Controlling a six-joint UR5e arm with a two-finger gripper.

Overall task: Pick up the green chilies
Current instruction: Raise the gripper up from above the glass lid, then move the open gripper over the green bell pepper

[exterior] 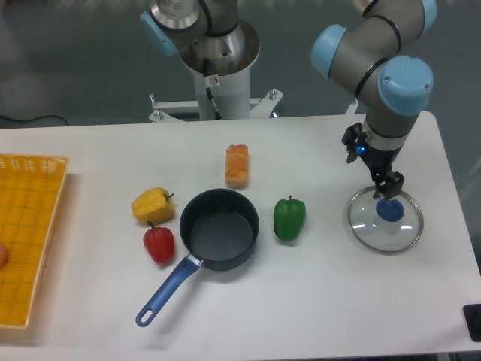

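The green chilies [289,218] are a single glossy green bell pepper that lies on its side on the white table, just right of the dark pan. My gripper [388,189] hangs well to the pepper's right, pointing down high above the blue knob [389,210] of a glass lid. Its two fingers stand apart with nothing between them, so it is open. Nothing touches the pepper, and it is in full view.
A dark saucepan [219,229] with a blue handle sits left of the green pepper. A yellow pepper [152,204] and a red pepper [158,244] lie left of the pan. An orange-and-white block [237,165] lies behind it. The glass lid [362,226] lies flat at the right, and a yellow basket [26,233] sits at the far left.
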